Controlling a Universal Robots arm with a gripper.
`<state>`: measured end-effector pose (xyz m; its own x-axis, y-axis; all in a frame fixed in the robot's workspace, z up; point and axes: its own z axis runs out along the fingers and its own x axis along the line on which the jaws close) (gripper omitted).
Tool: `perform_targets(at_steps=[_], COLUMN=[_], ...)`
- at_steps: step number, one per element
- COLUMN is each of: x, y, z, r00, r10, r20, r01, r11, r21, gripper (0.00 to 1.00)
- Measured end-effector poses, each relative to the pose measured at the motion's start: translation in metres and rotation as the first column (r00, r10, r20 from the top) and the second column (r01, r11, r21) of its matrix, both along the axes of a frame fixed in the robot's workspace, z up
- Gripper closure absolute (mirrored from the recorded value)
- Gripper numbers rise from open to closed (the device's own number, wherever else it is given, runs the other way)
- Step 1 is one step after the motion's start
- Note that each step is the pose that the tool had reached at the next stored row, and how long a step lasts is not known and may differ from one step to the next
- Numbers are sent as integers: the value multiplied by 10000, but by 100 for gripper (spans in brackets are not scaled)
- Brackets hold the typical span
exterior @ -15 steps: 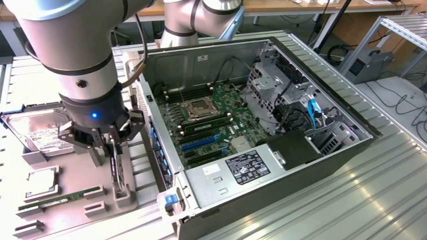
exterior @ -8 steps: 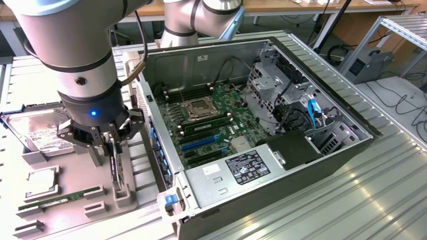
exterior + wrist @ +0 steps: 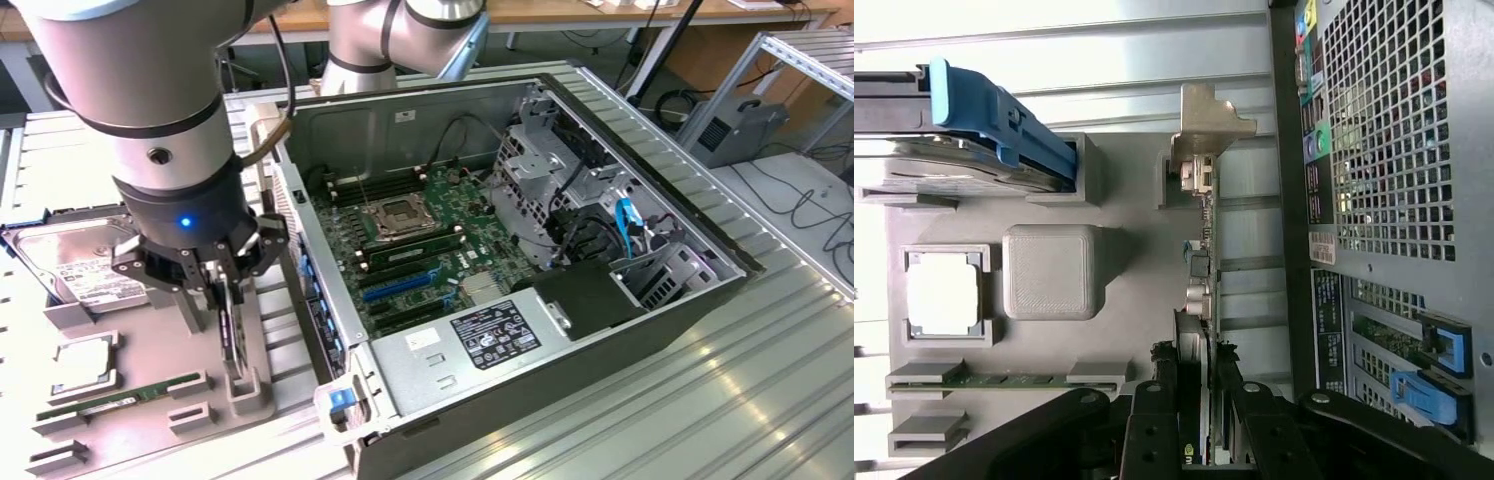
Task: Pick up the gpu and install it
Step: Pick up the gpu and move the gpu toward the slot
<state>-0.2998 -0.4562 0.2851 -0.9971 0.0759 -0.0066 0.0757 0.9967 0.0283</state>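
The gripper (image 3: 224, 300) has its jaws clamped on the gpu (image 3: 1199, 250). The card stands on edge in a grey tray (image 3: 1124, 330), lengthwise alongside the computer case (image 3: 561, 330), with its silver bracket (image 3: 1206, 118) toward the hard drive (image 3: 80, 262).

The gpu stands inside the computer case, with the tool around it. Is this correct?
No. The gpu stands on edge in the grey holder tray beside the computer case, not inside it, with the tool around it. The exterior view shows this.

gpu (image 3: 1201, 290): far end hidden behind tool (image 3: 1199, 350) | hard drive (image 3: 67, 262): partly behind tool | label (image 3: 494, 335): text unreadable
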Motion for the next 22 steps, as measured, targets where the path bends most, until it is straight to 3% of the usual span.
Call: perform_targets(at_steps=[22], x=[0], y=[0], z=[156], r00=[10000], r10=[0], r20=[0], r01=[0], r11=[10000], r21=[0], gripper=[74])
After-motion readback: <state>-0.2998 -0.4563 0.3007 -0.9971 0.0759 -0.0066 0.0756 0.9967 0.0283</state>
